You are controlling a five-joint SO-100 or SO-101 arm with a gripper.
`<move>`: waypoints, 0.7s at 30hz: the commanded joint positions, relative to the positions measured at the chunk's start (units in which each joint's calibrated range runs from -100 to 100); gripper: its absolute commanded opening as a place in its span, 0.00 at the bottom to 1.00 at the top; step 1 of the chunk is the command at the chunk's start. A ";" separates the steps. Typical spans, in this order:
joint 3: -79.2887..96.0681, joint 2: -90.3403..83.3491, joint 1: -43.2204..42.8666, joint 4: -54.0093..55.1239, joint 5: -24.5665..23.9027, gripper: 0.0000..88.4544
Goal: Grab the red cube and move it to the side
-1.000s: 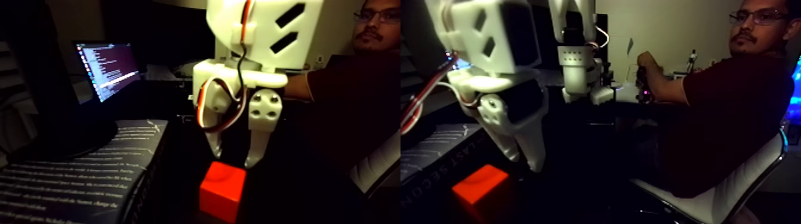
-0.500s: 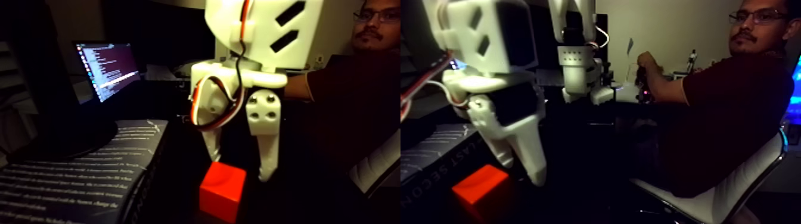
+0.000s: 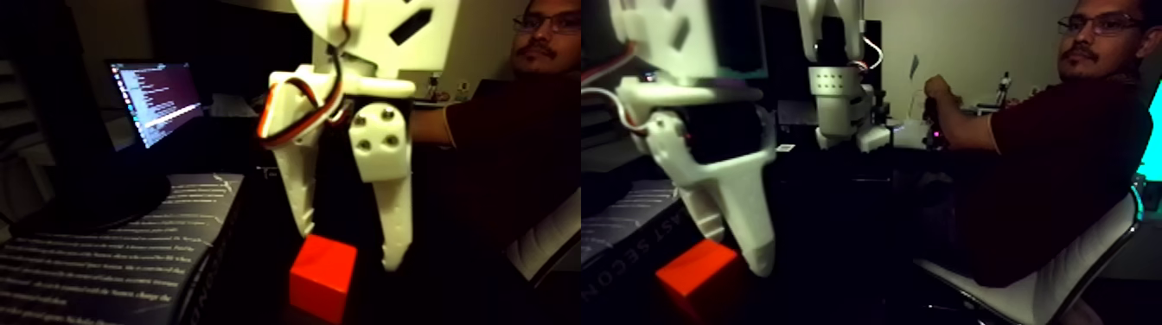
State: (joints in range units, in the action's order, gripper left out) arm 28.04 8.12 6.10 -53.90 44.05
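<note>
Though dim all round, plain enough in both halves of the fixed view: a person (image 3: pixel 1046 164) in a dark red shirt seated on a white-backed chair (image 3: pixel 1072 277) at right, one hand raised to a second white arm (image 3: pixel 839 95) on the desk. At left, a large dark book (image 3: pixel 104 259) with pale lettering lying flat, behind it a lit laptop screen (image 3: pixel 156 99). Nearer the lens, the white gripper (image 3: pixel 350 246) pointing down, jaws spread wide and holding nothing, red and white wires looping at its side. Below it, on the dark surface just beside the book, the red cube (image 3: pixel 322 277): one fingertip just above its far top edge, the other hanging past its right side, contact impossible to tell.
</note>
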 commanded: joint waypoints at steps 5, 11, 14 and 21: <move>-1.06 -1.56 1.23 2.80 0.11 0.30; -0.97 -1.31 0.81 3.14 -1.08 0.30; -1.06 -1.31 0.64 3.14 -1.18 0.30; -0.97 0.03 0.48 3.22 -2.42 0.30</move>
State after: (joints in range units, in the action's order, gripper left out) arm 28.04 8.37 7.03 -51.20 41.85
